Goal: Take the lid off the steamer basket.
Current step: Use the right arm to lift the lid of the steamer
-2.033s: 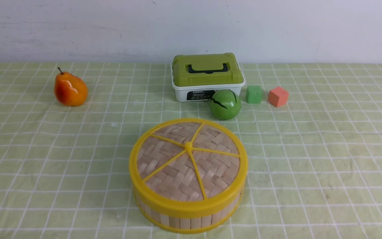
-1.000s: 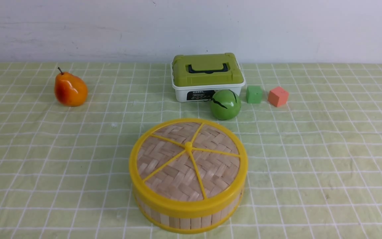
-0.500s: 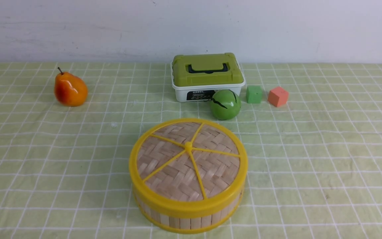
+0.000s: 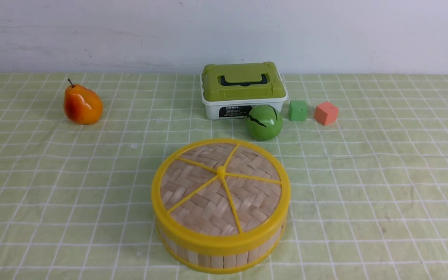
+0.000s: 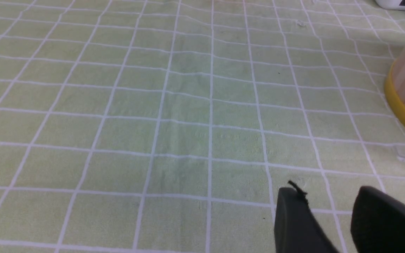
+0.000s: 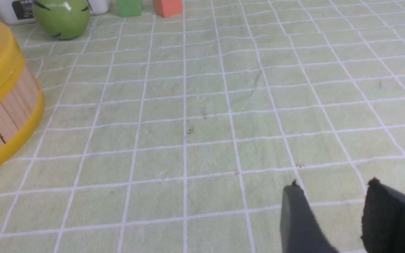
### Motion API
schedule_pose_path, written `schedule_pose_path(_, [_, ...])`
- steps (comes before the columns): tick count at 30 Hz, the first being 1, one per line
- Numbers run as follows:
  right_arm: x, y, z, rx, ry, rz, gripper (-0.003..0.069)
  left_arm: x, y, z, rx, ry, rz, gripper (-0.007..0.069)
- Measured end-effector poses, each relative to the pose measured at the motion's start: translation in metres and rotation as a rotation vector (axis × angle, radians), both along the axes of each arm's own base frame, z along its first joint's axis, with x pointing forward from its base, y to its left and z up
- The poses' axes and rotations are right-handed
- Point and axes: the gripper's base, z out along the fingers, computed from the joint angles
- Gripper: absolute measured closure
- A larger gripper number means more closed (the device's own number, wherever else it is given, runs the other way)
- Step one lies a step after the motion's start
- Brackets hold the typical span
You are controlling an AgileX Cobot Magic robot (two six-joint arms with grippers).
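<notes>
Sitting at six o'clock, the woven bamboo lid [image 4: 212, 194] looks light and stiff; pinch its knob [image 4: 221, 171]. Both grippers' [image 5: 320, 207] [image 6: 332, 200] fingers are apart, holding nothing.

Yellow-rimmed lid [image 4: 193, 196] in tan weave; tablecloth [image 4: 364, 175] pale green with white grid; pear [image 4: 83, 105] orange-red.

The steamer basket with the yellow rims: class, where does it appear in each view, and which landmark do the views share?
Front: round bamboo steamer basket, lower centre.
Left wrist: cut off at the right edge.
Right wrist: cut off at the left edge.
Shared landmark: white box with green lid, only partly visible in wrist views.
</notes>
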Motion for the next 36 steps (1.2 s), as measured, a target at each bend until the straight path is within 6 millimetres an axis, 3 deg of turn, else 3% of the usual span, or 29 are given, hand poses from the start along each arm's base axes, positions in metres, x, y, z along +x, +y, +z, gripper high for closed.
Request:
schedule_pose_path(26, [0.000,0.001,0.000,0.030,-0.003,0.003,0.0417,0.000,0.000,0.000,0.000,0.000,0.000,0.0386])
schedule_pose_path(28, [0.000,0.004,0.001,0.120,-0.007,0.008,0.0417,0.000,0.000,0.000,0.000,0.000,0.000,0.0386])
schedule_pose_path(31, [0.000,0.011,0.002,0.411,-0.002,0.003,0.0417,0.000,0.000,0.000,0.000,0.000,0.000,0.0386])
schedule_pose_path(34, [0.000,0.021,0.004,0.825,0.025,-0.009,0.0417,0.000,0.000,0.000,0.000,0.000,0.000,0.0386])
schedule_pose_path(35, [0.000,0.021,0.004,0.830,0.025,-0.010,0.0417,0.000,0.000,0.000,0.000,0.000,0.000,0.0386])
schedule_pose_path(36, [0.000,0.023,0.007,0.974,0.027,-0.012,0.0417,0.000,0.000,0.000,0.000,0.000,0.000,0.0386])
